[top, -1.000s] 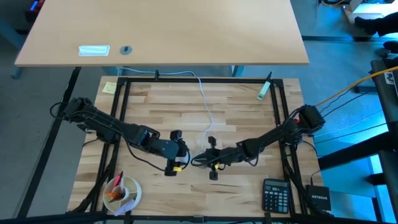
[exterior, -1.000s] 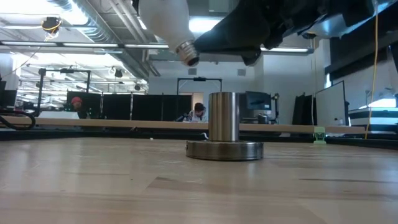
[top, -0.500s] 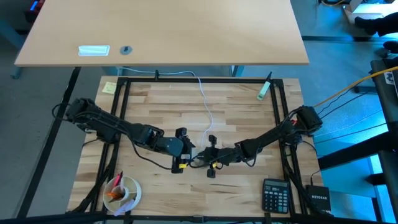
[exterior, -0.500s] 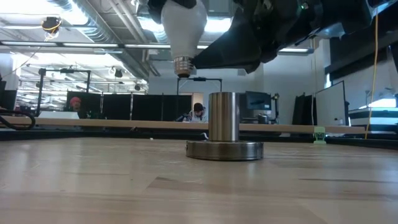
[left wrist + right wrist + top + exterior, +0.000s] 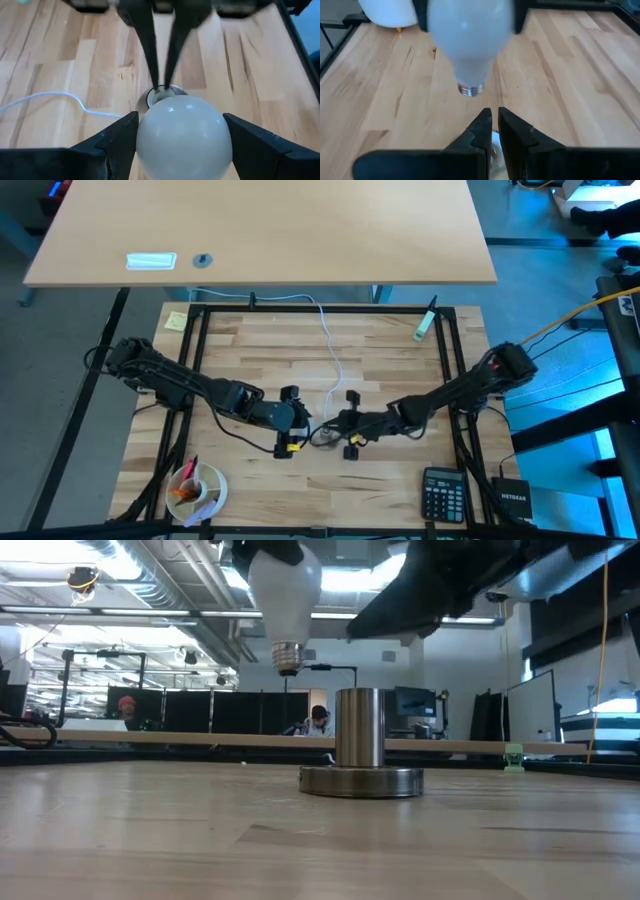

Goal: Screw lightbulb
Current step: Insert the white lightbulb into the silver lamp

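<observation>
The left gripper (image 5: 182,137) gripped the lightbulb (image 5: 284,595) base-down, above and a little to one side of the socket (image 5: 360,752). The right gripper (image 5: 493,131), fingers nearly closed on nothing, hovered just beside the socket. Lowered from this offset, the threads could catch the rim and cross-thread.

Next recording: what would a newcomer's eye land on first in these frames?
The white pear-shaped lightbulb, clamped in the left gripper, hangs base-down in the air, above and to one side of the grey metal socket on the wooden table. The right gripper, fingers nearly together, points at the socket from the opposite side. A white cord runs from the socket toward the table's far edge.
</observation>
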Robot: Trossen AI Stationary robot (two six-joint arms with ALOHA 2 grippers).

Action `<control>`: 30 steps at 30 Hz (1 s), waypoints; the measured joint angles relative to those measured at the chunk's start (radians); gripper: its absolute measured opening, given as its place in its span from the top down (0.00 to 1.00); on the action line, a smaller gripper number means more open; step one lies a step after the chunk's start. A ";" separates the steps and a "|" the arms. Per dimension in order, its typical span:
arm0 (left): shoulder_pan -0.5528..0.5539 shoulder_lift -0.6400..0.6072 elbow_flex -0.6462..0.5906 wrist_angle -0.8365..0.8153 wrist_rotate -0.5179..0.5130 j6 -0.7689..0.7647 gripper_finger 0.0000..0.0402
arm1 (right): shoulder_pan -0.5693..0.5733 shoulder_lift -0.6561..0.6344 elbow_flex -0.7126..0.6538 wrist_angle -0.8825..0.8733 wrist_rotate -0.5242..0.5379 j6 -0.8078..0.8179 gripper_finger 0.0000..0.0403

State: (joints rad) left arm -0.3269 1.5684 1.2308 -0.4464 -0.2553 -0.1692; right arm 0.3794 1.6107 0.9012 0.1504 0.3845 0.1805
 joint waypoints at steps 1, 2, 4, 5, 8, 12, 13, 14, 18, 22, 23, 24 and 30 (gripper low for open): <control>0.002 0.000 0.000 0.011 0.000 0.000 0.37 | 0.000 -0.020 0.000 -0.028 -0.001 0.023 0.91; 0.004 0.000 0.000 0.027 0.001 0.000 0.37 | 0.000 -0.039 0.000 -0.050 -0.006 0.046 0.91; 0.006 0.000 0.000 0.058 0.000 -0.001 0.37 | 0.000 -0.070 0.000 -0.113 -0.015 0.078 0.91; 0.007 0.001 0.000 0.065 -0.003 -0.004 0.37 | 0.000 -0.082 0.000 -0.147 -0.030 0.094 0.89; 0.013 0.016 0.001 0.071 -0.019 -0.033 0.37 | 0.000 -0.090 0.000 -0.261 -0.091 0.126 0.83; 0.017 0.027 0.000 0.062 -0.020 -0.067 0.37 | 0.008 -0.076 -0.082 -0.203 -0.112 0.122 0.70; 0.017 0.027 0.001 0.065 -0.021 -0.076 0.37 | 0.008 -0.075 -0.125 -0.144 -0.113 0.092 0.66; 0.017 0.026 0.005 0.059 -0.021 -0.083 0.37 | 0.008 -0.073 -0.178 -0.061 -0.115 0.054 0.63; 0.013 0.027 0.053 -0.032 -0.022 -0.110 0.37 | -0.012 -0.054 -0.406 0.415 -0.119 0.000 0.51; 0.013 0.026 0.078 -0.071 -0.022 -0.112 0.37 | -0.077 0.033 -0.513 0.721 -0.137 -0.003 0.42; 0.014 0.026 0.081 -0.070 -0.022 -0.112 0.37 | -0.088 0.059 -0.512 0.778 -0.161 -0.008 0.39; 0.015 0.026 0.084 -0.064 -0.022 -0.114 0.37 | -0.097 0.082 -0.506 0.826 -0.187 -0.015 0.37; 0.021 0.026 0.084 -0.069 -0.022 -0.148 0.37 | -0.112 0.230 -0.439 0.882 -0.298 -0.041 0.28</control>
State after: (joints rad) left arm -0.3058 1.5948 1.3151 -0.5150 -0.2775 -0.3168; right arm 0.2676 1.8407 0.4626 1.0322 0.0860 0.1396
